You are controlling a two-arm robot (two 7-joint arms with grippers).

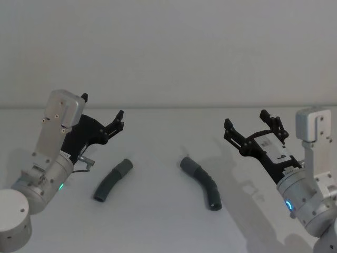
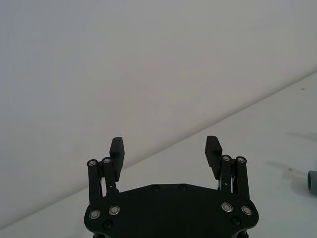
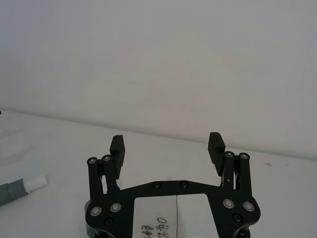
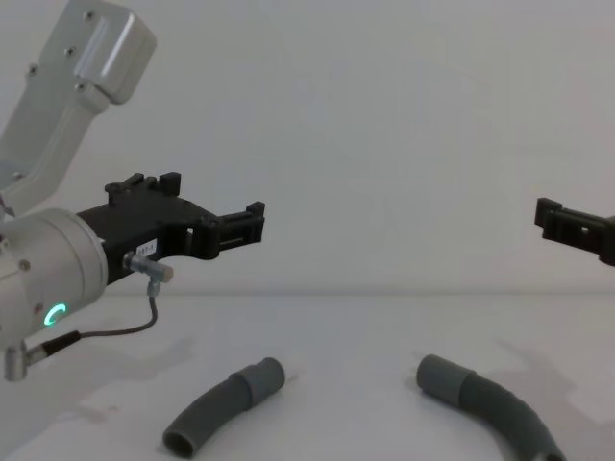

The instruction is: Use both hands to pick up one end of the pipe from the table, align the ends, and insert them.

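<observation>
Two curved dark grey hose pieces [image 1: 111, 180] [image 1: 201, 182] are laid apart at lower centre on the white counter [image 1: 158, 226], cuffs [image 1: 125, 166] inward, seemingly for joining. The black left end effector [image 1: 120, 119] and right end effector [image 1: 245, 120] are held wide open, empty, flanking them for pickup.

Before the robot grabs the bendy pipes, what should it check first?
1. Left gripper: fingers open, ok.
2. Right gripper: fingers open, ok.
3. Left hose piece and right hose piece lying free on the table: ok.
4. Grippers down at the pieces: not ok, both hover high, off to the sides.
5. Left cuff and right cuff lined up: not ok, apart and angled.
</observation>
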